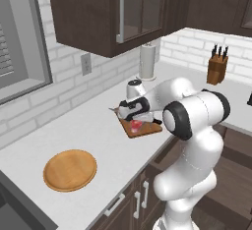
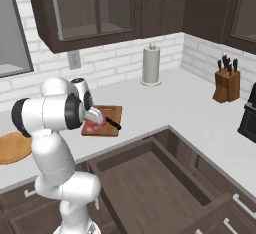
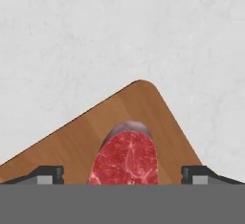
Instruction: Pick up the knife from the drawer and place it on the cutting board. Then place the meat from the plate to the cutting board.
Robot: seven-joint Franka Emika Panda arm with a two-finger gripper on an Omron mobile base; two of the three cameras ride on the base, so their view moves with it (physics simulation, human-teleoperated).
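Observation:
The red-pink meat (image 3: 125, 158) lies on the brown cutting board (image 3: 72, 146), near one rounded corner. My gripper (image 3: 122, 176) hangs just above it, open, with a dark fingertip on each side and a gap to the meat on both. From the left base view the gripper (image 1: 137, 120) is over the meat (image 1: 136, 126) on the board (image 1: 147, 129). The knife (image 2: 113, 123) lies across the board (image 2: 111, 112), black handle toward the counter's edge. The round tan plate (image 1: 70, 169) sits bare at the left.
Below the counter a drawer (image 2: 150, 178) stands pulled out. A paper towel roll (image 2: 151, 64) stands at the back wall, a knife block (image 2: 227, 84) in the right corner and a dark appliance (image 2: 248, 110) at the far right.

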